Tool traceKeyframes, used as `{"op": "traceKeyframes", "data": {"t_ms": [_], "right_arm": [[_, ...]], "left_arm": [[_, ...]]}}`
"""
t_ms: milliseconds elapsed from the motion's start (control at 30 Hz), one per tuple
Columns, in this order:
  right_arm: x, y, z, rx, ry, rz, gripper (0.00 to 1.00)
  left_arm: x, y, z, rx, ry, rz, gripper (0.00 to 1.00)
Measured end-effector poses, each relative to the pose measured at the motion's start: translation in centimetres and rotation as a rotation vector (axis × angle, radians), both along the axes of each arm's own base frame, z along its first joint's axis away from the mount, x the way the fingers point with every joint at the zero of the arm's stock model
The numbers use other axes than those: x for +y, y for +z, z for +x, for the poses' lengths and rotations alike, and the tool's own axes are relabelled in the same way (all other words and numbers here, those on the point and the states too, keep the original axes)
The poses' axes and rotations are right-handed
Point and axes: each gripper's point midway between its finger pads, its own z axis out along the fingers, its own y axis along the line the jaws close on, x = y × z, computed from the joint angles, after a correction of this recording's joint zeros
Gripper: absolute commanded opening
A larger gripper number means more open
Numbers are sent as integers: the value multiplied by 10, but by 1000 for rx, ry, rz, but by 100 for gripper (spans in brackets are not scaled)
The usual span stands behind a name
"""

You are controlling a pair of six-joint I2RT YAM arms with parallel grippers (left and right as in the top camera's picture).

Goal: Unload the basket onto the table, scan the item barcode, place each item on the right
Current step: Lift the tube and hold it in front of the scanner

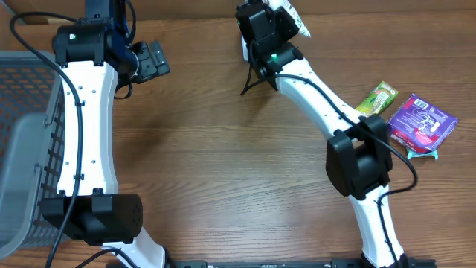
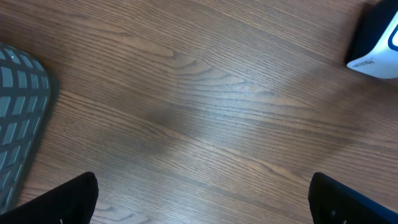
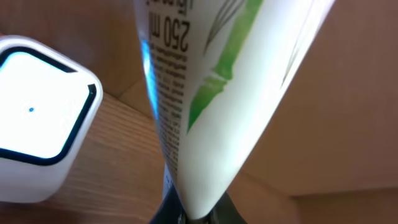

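Note:
The item is a white tube [image 3: 217,81] with a green plant print and "250 ml" in black text. My right gripper [image 3: 196,214] is shut on its narrow end. The tube rises steeply through the right wrist view, just right of a white scanner box [image 3: 37,143] with a dark-rimmed glowing window. Overhead, the right gripper [image 1: 264,26] is at the table's far centre and the tube's white end [image 1: 291,16] sticks out past it. My left gripper [image 2: 202,202] hangs open over bare wood, with the scanner's corner [image 2: 376,37] at that view's top right.
A grey mesh basket [image 1: 22,149] stands at the table's left edge, and its corner [image 2: 18,106] shows in the left wrist view. A green snack packet [image 1: 377,97] and a purple packet [image 1: 421,121] lie at the right.

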Motion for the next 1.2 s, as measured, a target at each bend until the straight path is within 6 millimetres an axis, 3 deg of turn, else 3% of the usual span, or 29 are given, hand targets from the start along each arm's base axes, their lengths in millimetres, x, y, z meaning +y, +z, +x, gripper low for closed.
{"op": "traceKeyframes", "data": {"t_ms": [500, 867, 1200], "right_arm": [[8, -83, 13, 193, 144, -286, 4], [-12, -83, 18, 203, 109, -309, 4], [-6, -85, 12, 228, 123, -356, 4]], "left_arm": [[0, 0, 0, 0, 0, 0, 99], [0, 0, 0, 0, 0, 0, 100], [0, 0, 0, 0, 0, 0, 100]]}}
